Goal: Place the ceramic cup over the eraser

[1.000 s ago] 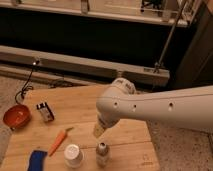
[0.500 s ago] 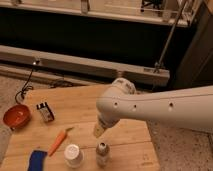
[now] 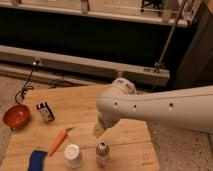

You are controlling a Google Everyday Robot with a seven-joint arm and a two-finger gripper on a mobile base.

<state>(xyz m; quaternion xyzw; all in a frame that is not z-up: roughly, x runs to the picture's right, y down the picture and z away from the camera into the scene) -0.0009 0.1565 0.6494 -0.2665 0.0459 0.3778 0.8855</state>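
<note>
While the pincer (image 3: 100,131) hangs just above the metal can (image 3: 102,152), I cannot tell how wide it is. Right beside the can stands the ceramic cup (image 3: 73,155), likely hard, smooth, light and easy to break; hold its sides gently.

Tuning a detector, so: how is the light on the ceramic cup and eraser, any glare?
Camera view: warm, dim light, dark background; ceramic cup stands out pale, no glare; eraser reads dark; gripper hangs above the middle of the table.
</note>
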